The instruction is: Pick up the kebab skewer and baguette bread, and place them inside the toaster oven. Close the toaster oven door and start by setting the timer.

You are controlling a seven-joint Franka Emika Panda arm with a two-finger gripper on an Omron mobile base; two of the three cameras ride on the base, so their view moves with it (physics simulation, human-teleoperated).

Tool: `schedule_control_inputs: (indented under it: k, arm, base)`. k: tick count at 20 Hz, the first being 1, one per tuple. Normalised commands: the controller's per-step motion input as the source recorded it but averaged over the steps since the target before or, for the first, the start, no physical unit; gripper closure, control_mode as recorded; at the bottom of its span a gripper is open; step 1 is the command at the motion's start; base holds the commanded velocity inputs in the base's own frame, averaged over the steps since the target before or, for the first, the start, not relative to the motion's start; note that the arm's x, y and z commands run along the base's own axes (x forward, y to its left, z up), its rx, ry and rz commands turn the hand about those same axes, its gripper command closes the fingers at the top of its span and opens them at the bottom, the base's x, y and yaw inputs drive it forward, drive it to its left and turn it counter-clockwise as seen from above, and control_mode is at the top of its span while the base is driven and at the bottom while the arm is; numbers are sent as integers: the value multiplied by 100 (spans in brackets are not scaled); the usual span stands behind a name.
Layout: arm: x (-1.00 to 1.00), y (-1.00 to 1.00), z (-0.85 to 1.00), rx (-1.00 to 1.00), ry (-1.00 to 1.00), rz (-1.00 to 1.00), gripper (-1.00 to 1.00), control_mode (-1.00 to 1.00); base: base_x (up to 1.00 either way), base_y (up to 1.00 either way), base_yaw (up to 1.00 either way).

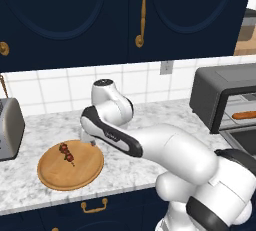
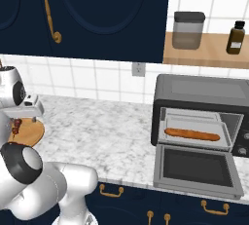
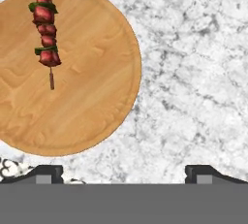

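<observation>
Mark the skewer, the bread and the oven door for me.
skewer [image 3: 46, 34], hand view, on the meat chunks.
bread [image 2: 192, 134], right base view, middle of the loaf.
oven door [image 2: 197, 166], right base view, on its dark window.

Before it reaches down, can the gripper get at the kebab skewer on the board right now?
Probably yes: the gripper is open above the round board, and the kebab skewer lies alone and uncovered, off to one side.

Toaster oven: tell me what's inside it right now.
The baguette bread lies on the tray inside the toaster oven, whose door hangs open. The back corners of the cavity are too dark to check.
</observation>
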Motion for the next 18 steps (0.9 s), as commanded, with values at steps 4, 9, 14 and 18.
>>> schedule_control_inputs:
  k: [4, 9, 14, 18]
  arm:
    - [10, 32, -27, 0, 0, 4, -100, -100]
    - [1, 45, -9, 1, 0, 0, -100, -100]
    - [19, 50, -6, 2, 0, 0, -100, -100]
    - [15, 38, 0, 5, 1, 0, -100, -100]
  base:
    - [0, 0, 0]
    - [0, 0, 0]
    - [0, 0, 0]
    - [0, 0, 0]
